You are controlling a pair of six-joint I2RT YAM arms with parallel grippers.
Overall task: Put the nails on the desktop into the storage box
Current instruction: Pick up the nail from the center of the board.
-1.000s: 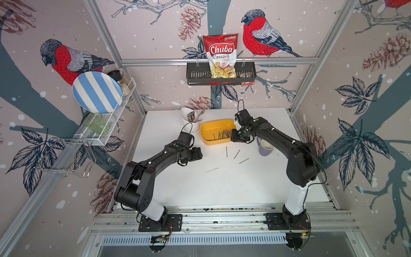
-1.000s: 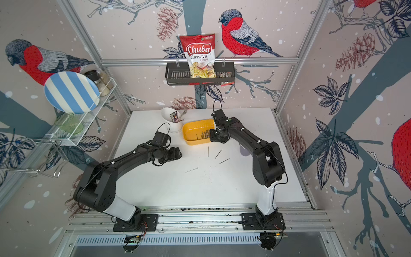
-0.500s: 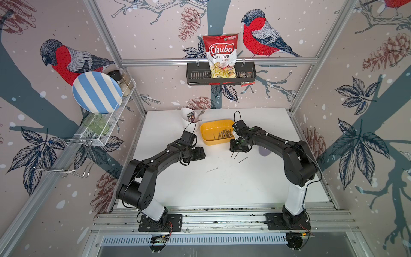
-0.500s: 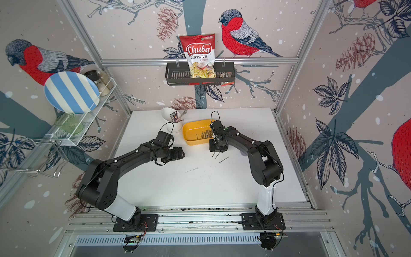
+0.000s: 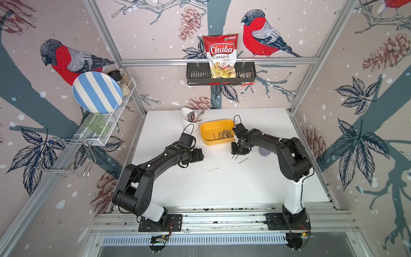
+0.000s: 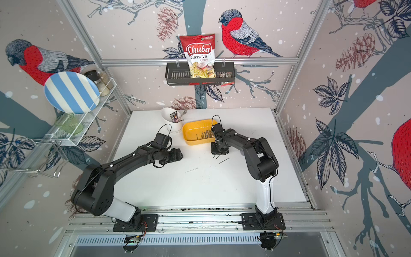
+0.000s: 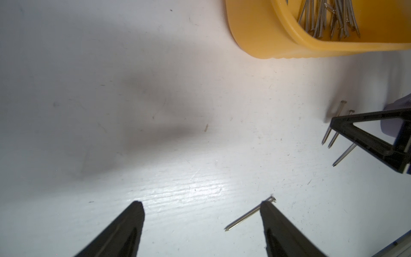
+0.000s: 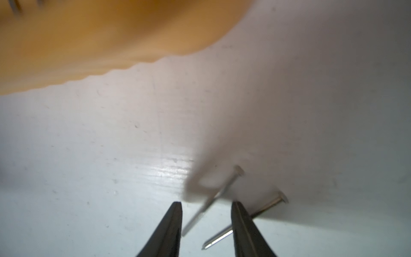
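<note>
The smooth yellow plastic box [image 5: 216, 142] has round corners and sits on the scuffed white tabletop [image 5: 222, 184]. A pile of thin grey metal nails [image 7: 329, 20] lies inside it. Four loose nails [image 5: 212, 170] lie flat on the tabletop near the box. The right claw [image 8: 206, 211] is low. Its black pointy fingers are apart, with one nail [image 8: 213, 200] lying free between them. The left claw [image 7: 202, 207] is spread wide and grasps nothing.
</note>
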